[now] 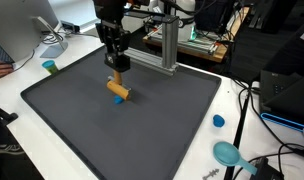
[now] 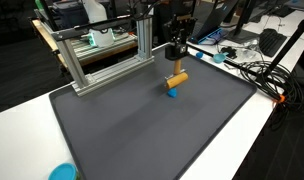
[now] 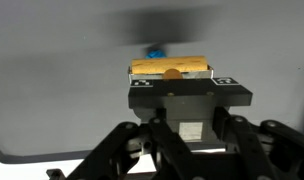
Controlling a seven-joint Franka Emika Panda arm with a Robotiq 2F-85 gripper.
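A tan wooden cylinder with a handle is held in my gripper over the dark mat [image 1: 82, 120], above a small blue piece [image 1: 119, 99]. Both exterior views show it [image 2: 177, 79], with the blue piece [image 2: 172, 93] under its lower end. My gripper [image 1: 116, 66] holds the handle between its fingers [image 2: 175, 58]. In the wrist view the cylinder [image 3: 170, 67] lies crosswise just beyond the gripper body, with the blue piece [image 3: 154, 48] behind it. The fingertips hold the handle.
An aluminium frame [image 1: 168, 45] stands at the mat's back edge [image 2: 102, 55]. A blue cap [image 1: 219, 121] and a teal bowl [image 1: 228, 153] lie on the white table beside the mat. A small teal cup [image 1: 50, 67] and cables [image 2: 252, 70] lie off the mat.
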